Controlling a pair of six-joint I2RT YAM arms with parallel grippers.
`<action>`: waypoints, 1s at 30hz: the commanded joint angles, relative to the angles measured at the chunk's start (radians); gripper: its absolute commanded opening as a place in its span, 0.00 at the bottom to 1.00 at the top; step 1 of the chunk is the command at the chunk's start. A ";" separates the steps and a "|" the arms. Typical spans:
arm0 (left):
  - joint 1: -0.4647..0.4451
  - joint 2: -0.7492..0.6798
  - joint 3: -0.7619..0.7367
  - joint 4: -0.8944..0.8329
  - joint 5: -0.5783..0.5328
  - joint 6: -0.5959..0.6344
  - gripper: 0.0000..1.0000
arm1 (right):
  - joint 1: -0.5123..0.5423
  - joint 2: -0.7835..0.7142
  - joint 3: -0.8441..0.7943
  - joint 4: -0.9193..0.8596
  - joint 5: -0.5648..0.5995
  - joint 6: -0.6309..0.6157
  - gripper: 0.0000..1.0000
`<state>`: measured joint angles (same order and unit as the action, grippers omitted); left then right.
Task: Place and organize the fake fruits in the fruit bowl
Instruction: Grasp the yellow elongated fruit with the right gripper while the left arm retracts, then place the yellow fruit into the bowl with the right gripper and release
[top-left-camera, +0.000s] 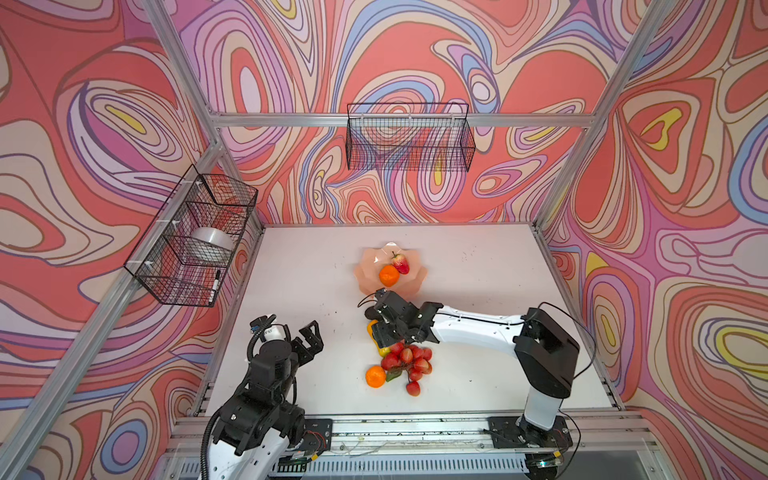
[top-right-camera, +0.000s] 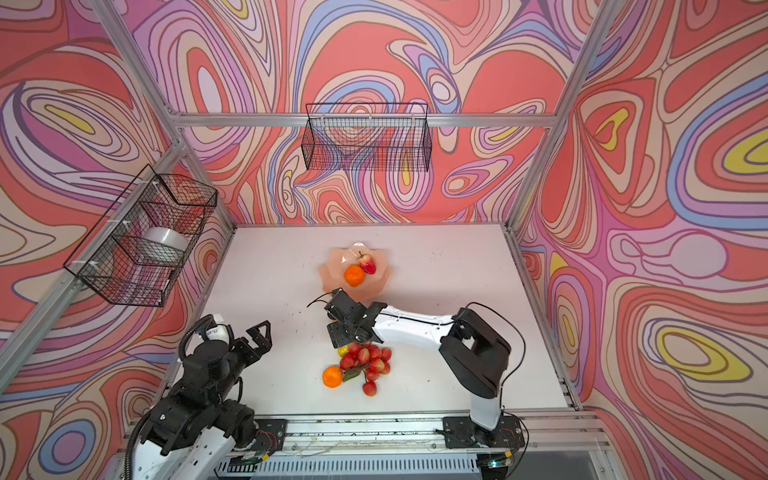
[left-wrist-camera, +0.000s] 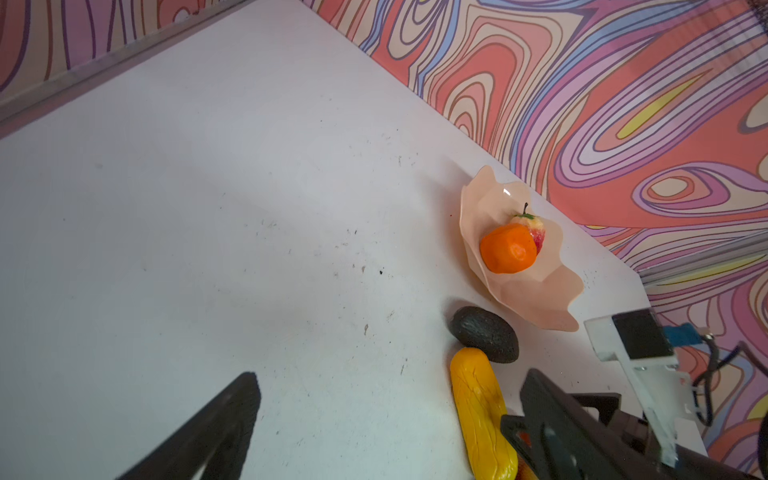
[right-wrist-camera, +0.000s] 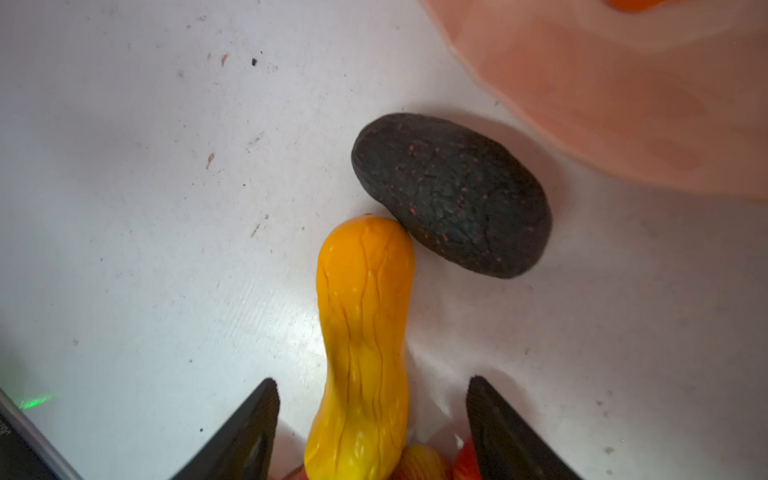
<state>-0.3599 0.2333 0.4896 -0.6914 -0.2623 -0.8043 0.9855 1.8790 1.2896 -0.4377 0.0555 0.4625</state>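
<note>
Your white table (top-left-camera: 299, 266) fills the lower middle of both top views, and most of the job is ahead of you on it. The right arm reaches in from the lower right. The right gripper (right-wrist-camera: 372, 384) sits low over the pile at centre frame, jaws spread astride the yellow-orange elongated fruit (right-wrist-camera: 365, 332). The right wrist view shows a gap on either side, so nothing is pinched yet.

The left gripper (top-left-camera: 311, 334), at the lower left of a top view, is spread wide and empty, well apart from the fruit. The fruit bowl (top-left-camera: 368, 266) lies just above centre and holds two pieces only. Below it the bunch of red berries (top-left-camera: 409, 359) sprawls on the table, right against the yellow fruit's lower end.

The dark avocado (right-wrist-camera: 451, 195) touches that fruit's tip, just beside the bowl's rim but outside it. The loose orange (top-left-camera: 375, 376) rests at the bunch's left. Inside the bowl, the bowl orange (top-left-camera: 389, 275) and the red-yellow apple (top-left-camera: 401, 263) touch. By my reckoning two are in and four are left for you.
</note>
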 joint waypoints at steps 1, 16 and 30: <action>0.001 -0.002 0.001 -0.078 -0.012 -0.053 0.99 | 0.007 0.070 0.068 0.002 0.006 -0.029 0.73; 0.002 0.035 0.016 -0.070 0.024 -0.037 1.00 | 0.012 0.178 0.128 0.005 0.073 -0.001 0.54; 0.002 0.046 0.043 -0.059 0.121 -0.001 0.95 | -0.102 -0.077 0.201 0.079 0.011 0.011 0.36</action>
<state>-0.3599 0.2646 0.4889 -0.7368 -0.1871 -0.8303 0.9424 1.8584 1.4761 -0.3878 0.0631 0.4595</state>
